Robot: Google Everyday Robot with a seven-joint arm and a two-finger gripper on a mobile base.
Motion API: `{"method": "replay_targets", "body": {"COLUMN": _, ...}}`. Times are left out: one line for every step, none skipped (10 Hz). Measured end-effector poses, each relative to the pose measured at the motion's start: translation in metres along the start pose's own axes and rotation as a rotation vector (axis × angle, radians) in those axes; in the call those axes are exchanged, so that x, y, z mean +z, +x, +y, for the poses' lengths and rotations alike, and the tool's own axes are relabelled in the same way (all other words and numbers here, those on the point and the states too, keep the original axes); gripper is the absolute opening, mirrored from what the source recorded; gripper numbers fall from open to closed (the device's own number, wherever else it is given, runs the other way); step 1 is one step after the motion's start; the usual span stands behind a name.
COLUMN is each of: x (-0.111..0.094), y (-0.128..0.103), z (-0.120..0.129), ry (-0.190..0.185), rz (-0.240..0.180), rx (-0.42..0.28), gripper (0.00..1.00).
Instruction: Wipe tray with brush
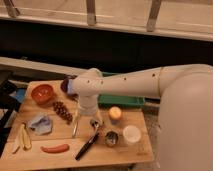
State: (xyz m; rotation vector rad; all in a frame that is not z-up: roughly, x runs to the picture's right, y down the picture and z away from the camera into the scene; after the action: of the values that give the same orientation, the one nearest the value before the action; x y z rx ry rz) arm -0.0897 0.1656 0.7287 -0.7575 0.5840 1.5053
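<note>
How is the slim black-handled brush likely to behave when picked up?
The slim black-handled brush lies flat on the wooden table, straight along its length: probably stiff and light. Gripped near its shiny grey metal head, where the open gripper hangs, the long handle may droop or swing.

Dim, warm light from overhead. Bench [60, 135] is the brightest area, with a dark band behind it. Whole frame soft, small items smeared. Gripper [91, 116] sits low over bench middle, shaded under the pale arm [130, 82].

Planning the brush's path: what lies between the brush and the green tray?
In the camera view, a round orange object sits between brush and tray; the gripper hangs above the brush's head.
</note>
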Motion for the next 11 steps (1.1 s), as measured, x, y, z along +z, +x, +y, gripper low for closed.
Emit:
{"method": "replay_targets", "body": {"x": 0.007, "y": -0.004, "z": 0.008, "ry": -0.001, "rz": 0.004, "rx": -0.006, "gripper": 0.80}}
{"method": "replay_targets", "body": {"x": 0.012, "y": -0.007, "z": 0.009, "ry": 0.005, "rz": 0.011, "rx": -0.005, "gripper": 0.80}}
{"method": "replay_targets", "body": {"x": 0.021, "y": -0.007, "z": 0.005, "ry": 0.014, "rz": 0.023, "rx": -0.003, "gripper": 0.80}}
{"method": "replay_targets", "body": {"x": 0.033, "y": -0.006, "z": -0.002, "ry": 0.012, "rz": 0.048, "rx": 0.005, "gripper": 0.80}}
{"method": "replay_targets", "body": {"x": 0.040, "y": -0.006, "z": -0.007, "ry": 0.002, "rz": 0.067, "rx": 0.013, "gripper": 0.80}}
{"method": "replay_targets", "body": {"x": 0.046, "y": -0.005, "z": -0.011, "ry": -0.007, "rz": 0.084, "rx": 0.022, "gripper": 0.80}}
{"method": "replay_targets", "body": {"x": 0.056, "y": -0.005, "z": -0.012, "ry": -0.024, "rz": 0.111, "rx": 0.029, "gripper": 0.80}}
{"method": "replay_targets", "body": {"x": 0.060, "y": -0.004, "z": -0.012, "ry": -0.031, "rz": 0.120, "rx": 0.032, "gripper": 0.80}}
{"method": "replay_targets", "body": {"x": 0.060, "y": -0.004, "z": -0.013, "ry": -0.030, "rz": 0.122, "rx": 0.031, "gripper": 0.80}}
{"method": "replay_targets", "body": {"x": 0.060, "y": -0.004, "z": -0.013, "ry": -0.030, "rz": 0.121, "rx": 0.032, "gripper": 0.80}}
{"method": "replay_targets", "body": {"x": 0.060, "y": -0.004, "z": -0.012, "ry": -0.030, "rz": 0.121, "rx": 0.031, "gripper": 0.80}}
